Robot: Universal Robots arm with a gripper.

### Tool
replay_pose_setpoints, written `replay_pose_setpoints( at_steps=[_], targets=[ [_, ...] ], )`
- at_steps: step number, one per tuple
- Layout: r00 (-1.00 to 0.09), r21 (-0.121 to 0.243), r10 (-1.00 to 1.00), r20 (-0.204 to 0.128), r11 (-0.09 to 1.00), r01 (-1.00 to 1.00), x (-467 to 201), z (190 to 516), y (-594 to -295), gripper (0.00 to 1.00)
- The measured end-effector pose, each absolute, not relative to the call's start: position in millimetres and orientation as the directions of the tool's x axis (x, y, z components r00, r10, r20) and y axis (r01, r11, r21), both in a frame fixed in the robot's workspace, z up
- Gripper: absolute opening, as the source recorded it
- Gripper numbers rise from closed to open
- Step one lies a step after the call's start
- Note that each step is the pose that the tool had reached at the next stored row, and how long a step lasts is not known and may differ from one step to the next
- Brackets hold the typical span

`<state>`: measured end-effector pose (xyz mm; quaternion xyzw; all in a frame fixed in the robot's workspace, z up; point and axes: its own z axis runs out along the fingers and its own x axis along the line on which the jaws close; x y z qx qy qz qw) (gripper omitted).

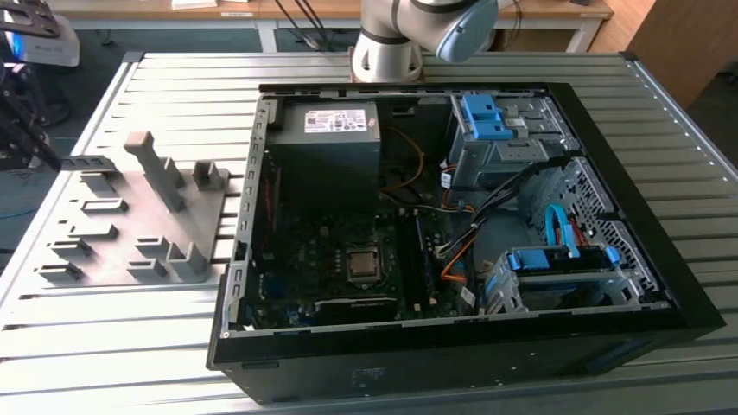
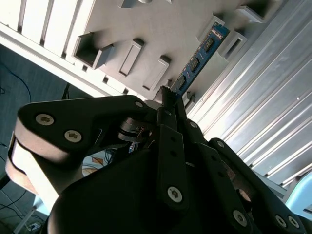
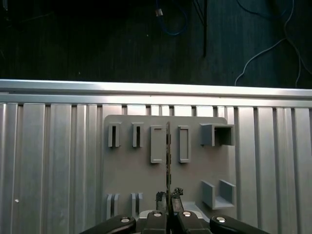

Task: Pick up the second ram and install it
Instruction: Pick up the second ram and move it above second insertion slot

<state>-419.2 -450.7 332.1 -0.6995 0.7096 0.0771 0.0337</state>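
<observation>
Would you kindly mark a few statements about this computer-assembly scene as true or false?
1. The hand grips the thin blue memory stick between its fingers. True.
2. The memory stick sits in a motherboard slot. False: it is held in the hand, with the grey fixture plate behind it in both wrist views.
3. The black computer case lies open on the slatted metal table. True.
4. The fixture plate lies inside the computer case. False: it rests on the table, at the exterior view's left of the case.
5. A square silver processor chip sits on the motherboard inside the case. True.
</observation>
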Motion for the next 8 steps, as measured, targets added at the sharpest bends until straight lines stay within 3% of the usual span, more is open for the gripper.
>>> replay_pose_setpoints(
  at_steps=[5,8],
  targets=[
    [-0.019,0.062,-0.988,-0.156,0.009,-0.998,-419,346,-451,0.14],
    [-0.019,0.062,-0.993,-0.114,0.012,-0.998,-419,348,-451,0.14]
  ],
)
